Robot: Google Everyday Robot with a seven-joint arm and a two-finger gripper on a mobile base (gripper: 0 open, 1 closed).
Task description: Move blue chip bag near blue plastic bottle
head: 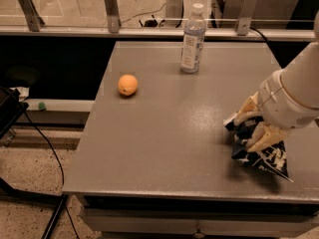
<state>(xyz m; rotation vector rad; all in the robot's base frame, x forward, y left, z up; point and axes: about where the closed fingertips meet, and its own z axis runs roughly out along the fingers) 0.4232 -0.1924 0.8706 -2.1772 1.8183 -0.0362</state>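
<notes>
The blue chip bag [264,156], dark navy foil with white lettering, lies crumpled at the right front of the grey table [174,118]. My gripper [251,126] comes in from the right under a white arm, and its cream fingers [266,136] close around the bag's upper end. The bag's lower corner rests near the table's front edge. The blue plastic bottle [192,39], clear with a white cap and pale label, stands upright at the back middle of the table, far from the bag.
An orange [128,84] sits on the left part of the table. A glass barrier with metal posts [110,6] runs behind the table. Black cables [45,143] trail on the floor at the left.
</notes>
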